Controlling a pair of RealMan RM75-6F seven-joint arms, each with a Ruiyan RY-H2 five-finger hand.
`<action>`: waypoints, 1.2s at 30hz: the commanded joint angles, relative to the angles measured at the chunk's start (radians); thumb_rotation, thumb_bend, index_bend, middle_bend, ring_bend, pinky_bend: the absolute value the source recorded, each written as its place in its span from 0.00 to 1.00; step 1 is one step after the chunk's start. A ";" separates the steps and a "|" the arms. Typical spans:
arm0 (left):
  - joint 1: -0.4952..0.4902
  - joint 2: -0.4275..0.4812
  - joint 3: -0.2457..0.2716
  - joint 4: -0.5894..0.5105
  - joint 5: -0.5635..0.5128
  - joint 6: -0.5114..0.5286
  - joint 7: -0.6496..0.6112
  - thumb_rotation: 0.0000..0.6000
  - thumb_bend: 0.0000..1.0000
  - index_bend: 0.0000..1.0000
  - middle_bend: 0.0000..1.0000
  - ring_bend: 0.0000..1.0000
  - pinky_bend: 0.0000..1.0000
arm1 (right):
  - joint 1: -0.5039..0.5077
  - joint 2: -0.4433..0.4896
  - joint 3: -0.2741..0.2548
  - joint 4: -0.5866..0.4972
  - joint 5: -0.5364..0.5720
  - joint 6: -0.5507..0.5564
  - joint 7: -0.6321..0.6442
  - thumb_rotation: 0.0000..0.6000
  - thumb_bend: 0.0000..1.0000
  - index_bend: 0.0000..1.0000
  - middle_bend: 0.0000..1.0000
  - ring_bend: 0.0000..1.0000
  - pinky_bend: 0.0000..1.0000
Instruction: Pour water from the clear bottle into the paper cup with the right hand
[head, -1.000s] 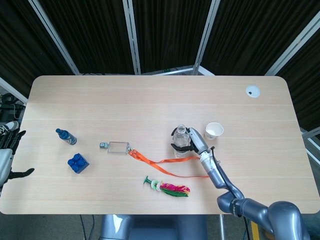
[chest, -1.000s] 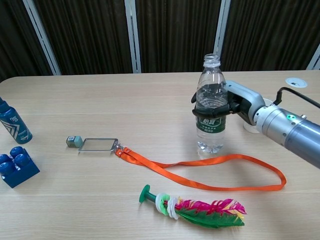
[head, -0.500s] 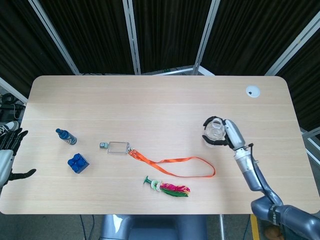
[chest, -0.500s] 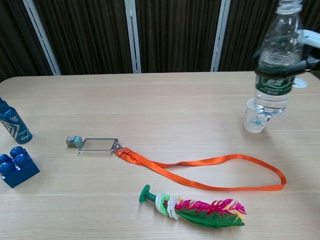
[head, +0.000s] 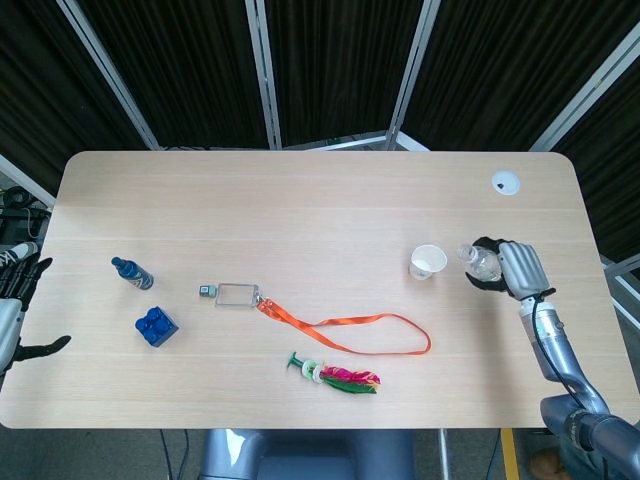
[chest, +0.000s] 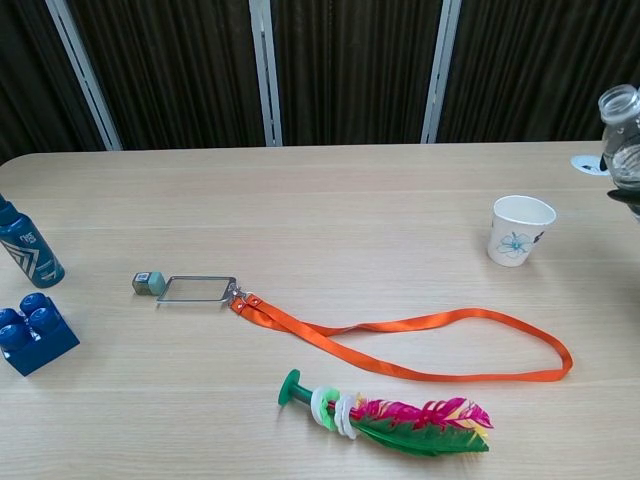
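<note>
A pale wooden table (head: 300, 200) is seen from above and from chest height, with dark curtains behind it. Near the table's right edge, the right hand (head: 518, 270) holds a clear bottle (head: 482, 262), its dark fingers (head: 487, 243) wrapped closely around the bottle's body. The bottle is tilted, its open neck pointing left toward a paper cup (head: 427, 262). In the chest view only the bottle's neck and shoulder show at the right border, and the hand itself is almost wholly cut off there.

The paper cup stands upright on the table just to the left of the bottle's mouth, apart from it. It is white with a small blue flower print, and whether it has water in it cannot be told.

At the far left edge of the head view, the left hand (head: 18, 310) hangs off the table with its fingers spread and nothing in them.

An orange lanyard (chest: 400, 340) with a clear badge holder (chest: 195, 289) trails across the middle of the table. Nearer the front lies a feathered shuttlecock (chest: 395, 412). On the left are a blue block (chest: 33, 335) and a small blue bottle (chest: 28, 250).
</note>
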 joint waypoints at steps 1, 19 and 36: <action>0.000 0.000 0.001 0.000 -0.004 -0.004 0.001 1.00 0.03 0.00 0.00 0.00 0.00 | 0.012 -0.049 -0.005 0.075 0.017 -0.031 -0.097 1.00 0.39 0.47 0.58 0.55 0.48; -0.003 -0.003 0.001 0.006 -0.015 -0.013 0.007 1.00 0.03 0.00 0.00 0.00 0.00 | 0.044 -0.140 0.043 0.188 0.090 -0.080 -0.339 1.00 0.39 0.48 0.59 0.56 0.49; -0.009 -0.007 0.000 0.011 -0.028 -0.026 0.014 1.00 0.04 0.00 0.00 0.00 0.00 | 0.079 -0.181 0.070 0.222 0.130 -0.138 -0.459 1.00 0.40 0.48 0.59 0.56 0.49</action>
